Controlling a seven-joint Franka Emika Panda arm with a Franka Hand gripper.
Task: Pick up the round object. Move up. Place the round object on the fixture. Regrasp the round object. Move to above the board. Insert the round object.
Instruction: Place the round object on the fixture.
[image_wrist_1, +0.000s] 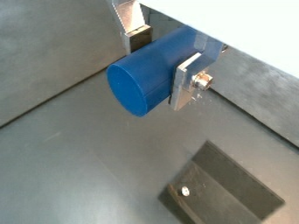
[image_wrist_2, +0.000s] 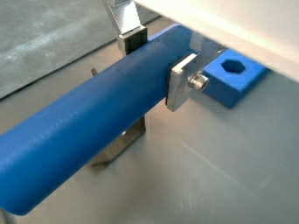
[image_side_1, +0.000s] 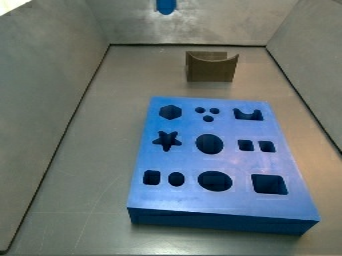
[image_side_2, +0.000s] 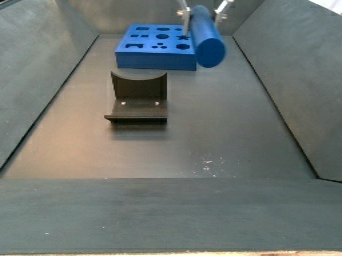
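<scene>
1. The round object (image_wrist_2: 87, 131) is a smooth, matte blue cylinder, long and slim, with a flat circular end face (image_wrist_1: 138, 86). It hangs in the air, lying roughly level, well above the grey floor and touching nothing but the gripper.

2. The gripper (image_wrist_2: 158, 66) is clamped across the peg's side — one flat silver finger plate (image_wrist_2: 184, 81) presses on one flank and another (image_wrist_2: 128, 26) shows on the far flank, so the jaws are closed onto the round object near one end. In a side view the peg (image_side_2: 205, 37) sits high, nearly over the far part of the bin; in another side view only its tip (image_side_1: 164, 6) peeks in at the upper edge.

3. Judged from this, the pick is done and the lift is about finished; placing on the fixture looks like the step coming up.

4. The fixture (image_side_1: 210, 65) is a small olive-brown block with a curved notch in its top, standing free on the floor between the back wall and the board (image_side_1: 217, 162). The next move calls for lining the peg's axis up with that notch — then a slow descent until it cradles.

5. The board is a thick blue slab with crisp cut-outs: hexagon, star, circles, oval, squares.
</scene>
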